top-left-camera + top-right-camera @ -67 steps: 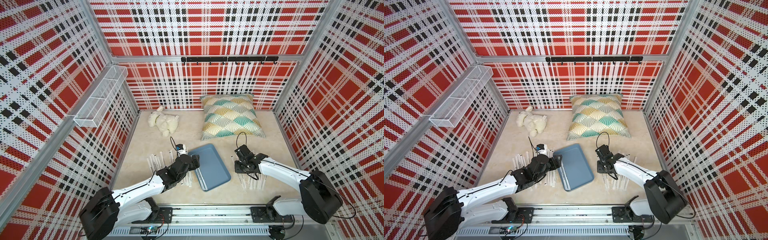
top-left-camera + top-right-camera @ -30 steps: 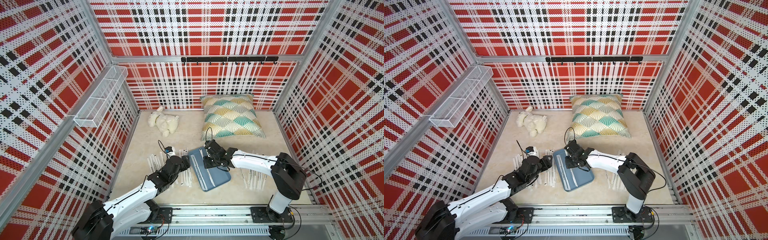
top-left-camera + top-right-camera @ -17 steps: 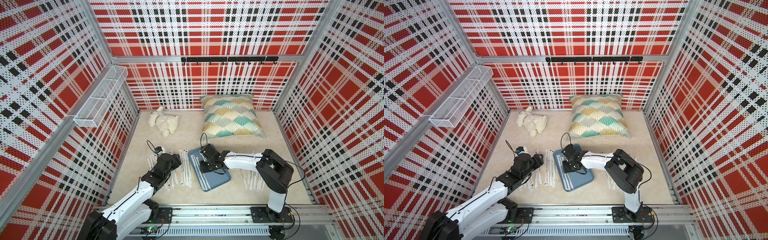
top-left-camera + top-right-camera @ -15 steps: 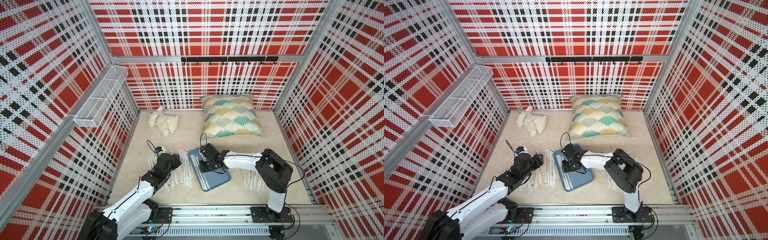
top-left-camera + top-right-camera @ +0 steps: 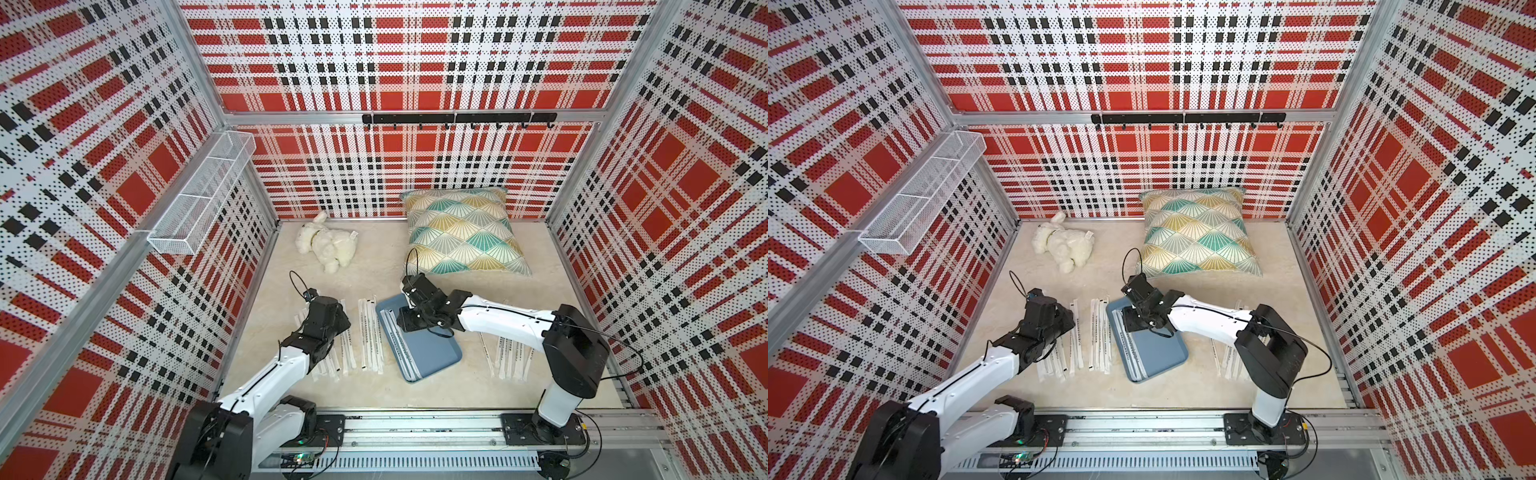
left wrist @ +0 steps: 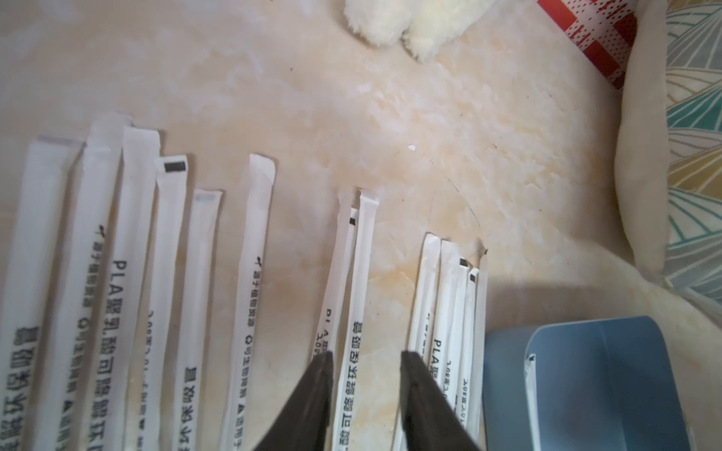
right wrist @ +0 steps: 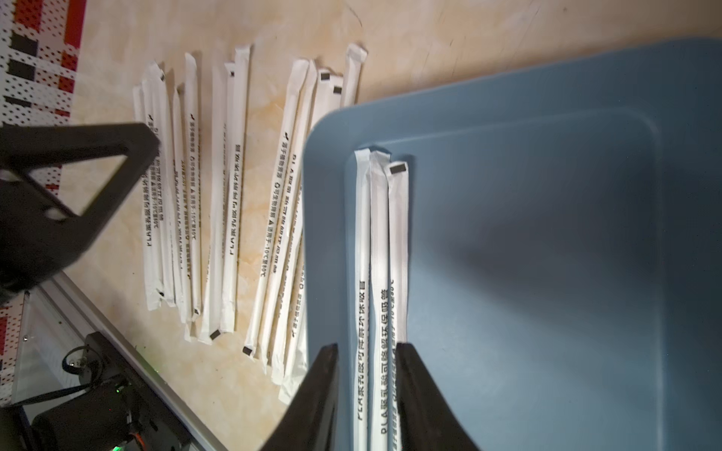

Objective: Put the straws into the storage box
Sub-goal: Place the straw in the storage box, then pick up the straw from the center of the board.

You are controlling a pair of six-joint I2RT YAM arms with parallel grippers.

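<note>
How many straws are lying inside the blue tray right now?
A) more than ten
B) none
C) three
C: the right wrist view shows three straws in white wrappers, lying side by side along one edge of the blue tray.

The left gripper's (image 5: 332, 320) body hides its jaws in both top views; straws (image 6: 250, 273) run off the wrist views' edges.
</note>
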